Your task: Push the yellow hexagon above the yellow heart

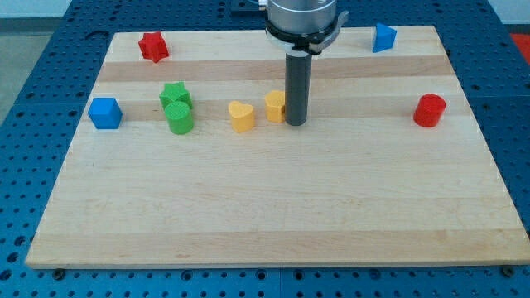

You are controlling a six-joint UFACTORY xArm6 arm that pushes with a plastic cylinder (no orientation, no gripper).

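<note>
The yellow hexagon sits near the board's middle, a little toward the view's top. The yellow heart lies just to its left and slightly lower, with a small gap between them. My tip stands right against the hexagon's right side and hides its right edge. The rod rises straight up to the arm's head at the view's top.
A green star and a green cylinder stand left of the heart. A blue cube is at the far left, a red star at the top left, a blue block at the top right, a red cylinder at the right.
</note>
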